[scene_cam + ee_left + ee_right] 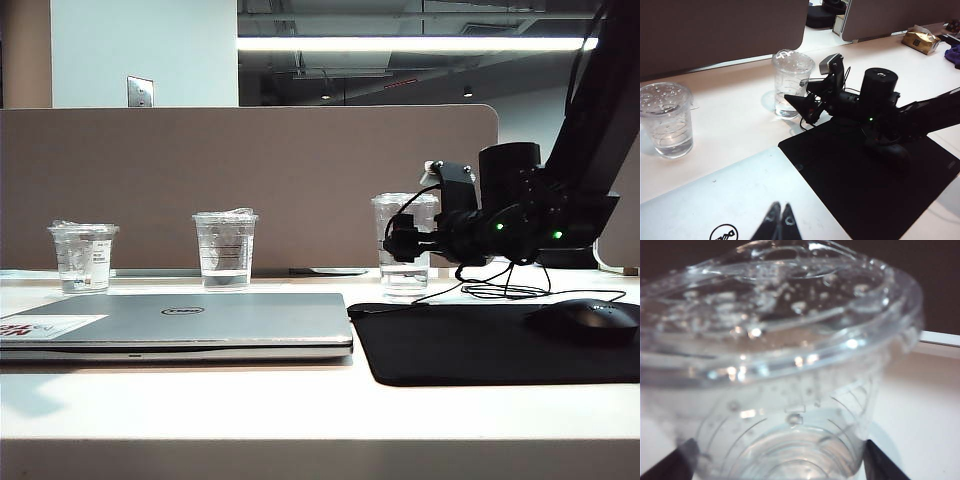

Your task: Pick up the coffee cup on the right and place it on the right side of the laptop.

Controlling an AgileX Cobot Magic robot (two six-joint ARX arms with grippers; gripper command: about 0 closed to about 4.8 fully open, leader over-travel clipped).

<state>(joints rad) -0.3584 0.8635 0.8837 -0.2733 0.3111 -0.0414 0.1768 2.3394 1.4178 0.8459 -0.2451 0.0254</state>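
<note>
From the exterior view I am seeing the tall clear plastic coffee cup (405, 245) standing behind the black mouse mat (500, 345), right of the closed silver-grey laptop (200, 322), with the right gripper (405, 243) at its side.

From the left wrist view I am noting water low in it, while the left gripper (779, 219) is hanging over the laptop, fingers pressed together.

From the right wrist view I am watching the spread fingers (882, 465) flank the cup without touching; thin, slick and crushable, it is asking for a gentle mid-wall grip, I judge.

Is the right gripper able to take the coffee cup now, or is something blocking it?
Probably yes. The right gripper stands open with the coffee cup between its fingertips, and nothing lies between them.
</note>
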